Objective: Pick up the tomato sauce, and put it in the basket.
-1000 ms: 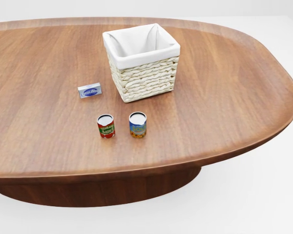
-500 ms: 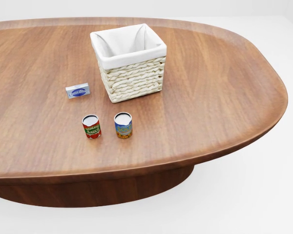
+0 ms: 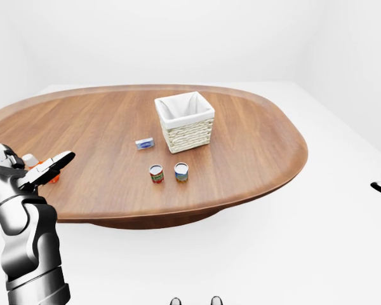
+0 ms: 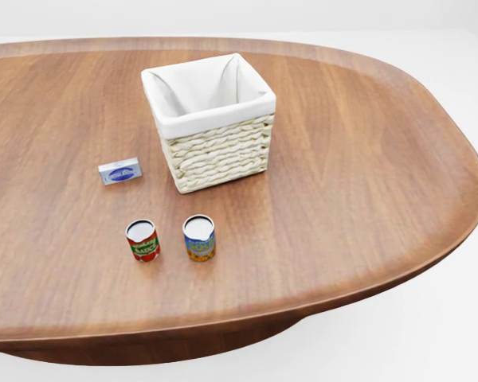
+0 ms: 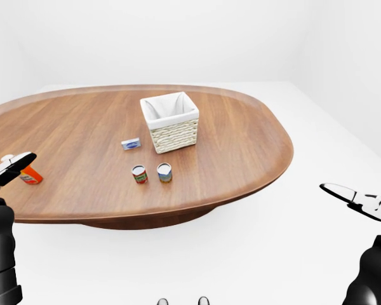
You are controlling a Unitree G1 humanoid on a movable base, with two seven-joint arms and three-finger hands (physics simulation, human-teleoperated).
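White-lined basket [image 4: 209, 119] holds nothing visible; tomato sauce can [image 4: 143, 240] stands near table edge [image 4: 319, 301]; left hand [image 3: 26, 171] and right hand [image 5: 362, 202] both spread, holding nothing.

The surface [image 3: 254, 136] is a large oval slab of reddish-brown wood with visible grain and a slightly raised, rounded rim. It rests on a darker wooden pedestal base [image 3: 155, 220] set under its middle. The floor [image 3: 292, 254] is plain white. The walls [image 3: 178, 38] are plain white and evenly lit. A soft shadow lies beneath the slab's edge.
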